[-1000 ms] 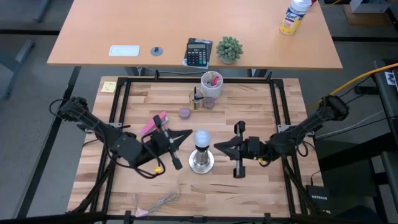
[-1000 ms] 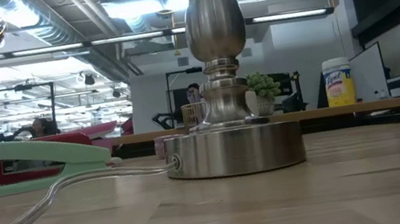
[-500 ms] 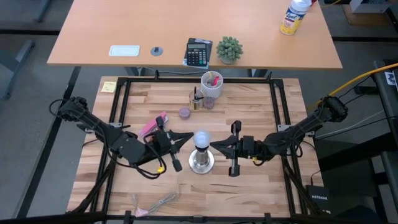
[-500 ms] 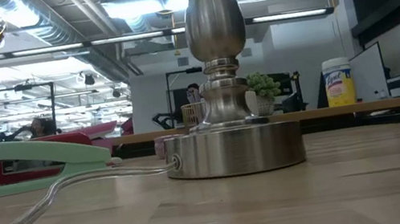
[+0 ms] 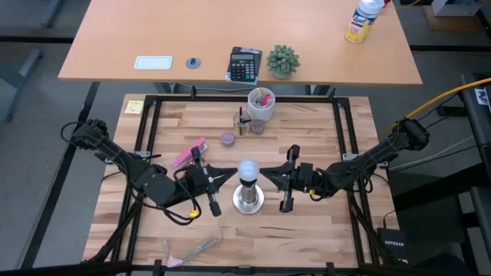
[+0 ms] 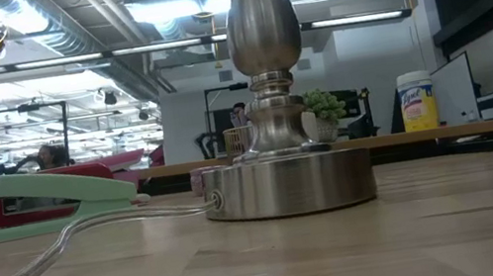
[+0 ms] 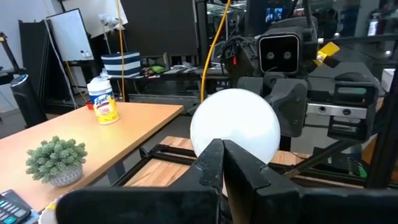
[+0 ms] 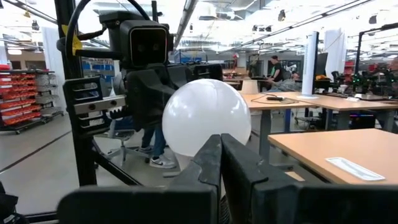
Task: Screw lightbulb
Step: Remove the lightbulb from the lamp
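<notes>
The frosted-white lightbulb [image 5: 247,169] sits upright on top of the silvery socket stand [image 5: 248,199], whose round base [image 6: 286,181] rests on the wooden table at mid-table. My left gripper [image 5: 232,175] is shut and points level at the globe from the table's left. My right gripper [image 5: 266,177] is shut and points at it from the right. In the left wrist view the globe [image 7: 235,124] shows just beyond the shut fingertips [image 7: 217,149]. It shows the same way in the right wrist view [image 8: 205,115]. My left gripper's shut tips stand right at the left side of the globe [image 7: 208,140]; whether they touch it I cannot tell. My right gripper's shut tips stand right at the globe's right side [image 8: 214,134]; whether they touch it I cannot tell.
A pink stapler [image 5: 189,153], a small purple thing [image 5: 228,139] and a white cup [image 5: 261,103] lie toward the far side. A mint-green tool [image 6: 55,190] is left of the stand, and the stand's clear cord [image 6: 64,244] is near the front. A black frame [image 5: 337,138] borders the table.
My right gripper has crept a little toward the lightbulb and swung its tips slightly. Both grippers stay shut, and the lightbulb and stand have not moved.
</notes>
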